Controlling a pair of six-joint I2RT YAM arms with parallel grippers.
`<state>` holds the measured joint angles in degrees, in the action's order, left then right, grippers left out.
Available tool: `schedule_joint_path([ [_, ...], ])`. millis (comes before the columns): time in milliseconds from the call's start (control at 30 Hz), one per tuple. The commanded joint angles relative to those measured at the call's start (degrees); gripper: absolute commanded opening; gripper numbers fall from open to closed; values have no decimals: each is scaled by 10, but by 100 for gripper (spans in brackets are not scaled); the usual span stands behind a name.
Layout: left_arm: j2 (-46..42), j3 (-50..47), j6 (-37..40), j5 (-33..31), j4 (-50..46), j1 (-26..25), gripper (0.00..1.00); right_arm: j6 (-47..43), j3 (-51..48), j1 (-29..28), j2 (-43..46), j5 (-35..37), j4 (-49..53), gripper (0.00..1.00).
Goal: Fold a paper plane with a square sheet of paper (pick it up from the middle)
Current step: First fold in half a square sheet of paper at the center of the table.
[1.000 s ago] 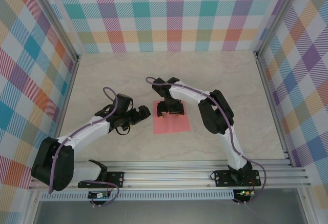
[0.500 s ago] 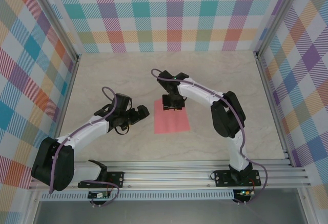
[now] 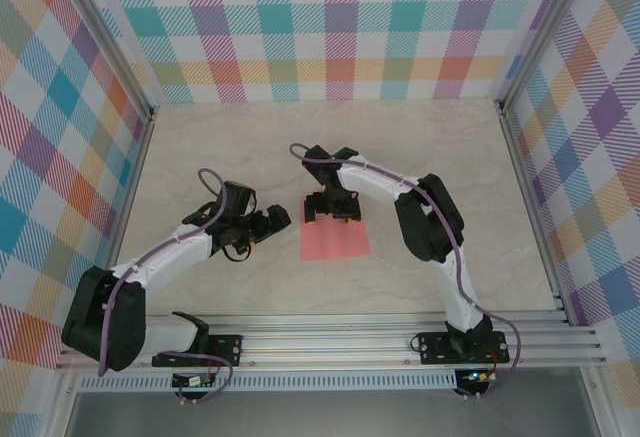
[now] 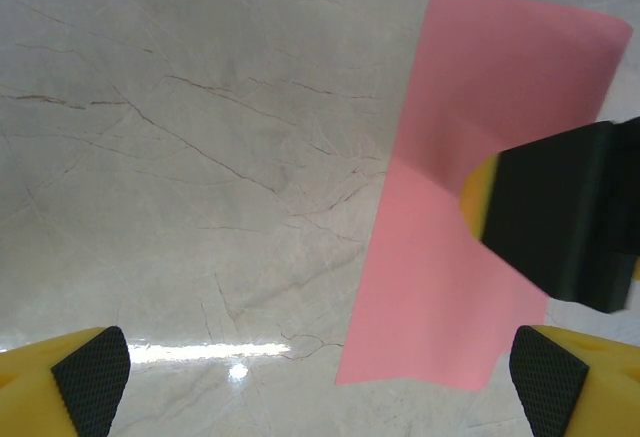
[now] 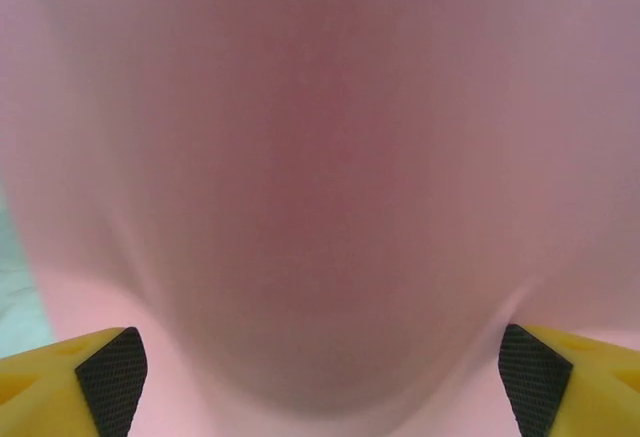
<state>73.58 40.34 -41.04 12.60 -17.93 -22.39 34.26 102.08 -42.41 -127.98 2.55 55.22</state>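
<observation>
While the left pincer gapes, the square sheet of paper has its middle under the wide right pincer.

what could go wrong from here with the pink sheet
The right end effector sits open over the middle of the square sheet of paper, so a pinch may crumple or skew it. The left end effector is open beside the sheet, so it could slide.
</observation>
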Motion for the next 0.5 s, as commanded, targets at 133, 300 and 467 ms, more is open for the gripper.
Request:
schedule_joint_path([
  [133, 3, 12, 10, 5, -11, 8, 100, 19, 10, -8, -32, 27, 28, 83],
  [300, 7, 16, 10, 4, -11, 9, 100, 16, 1, -9, -20, 17, 19, 63],
  [467, 8, 20, 10, 6, -14, 9, 100, 24, -18, 4, 28, 2, -6, 46],
])
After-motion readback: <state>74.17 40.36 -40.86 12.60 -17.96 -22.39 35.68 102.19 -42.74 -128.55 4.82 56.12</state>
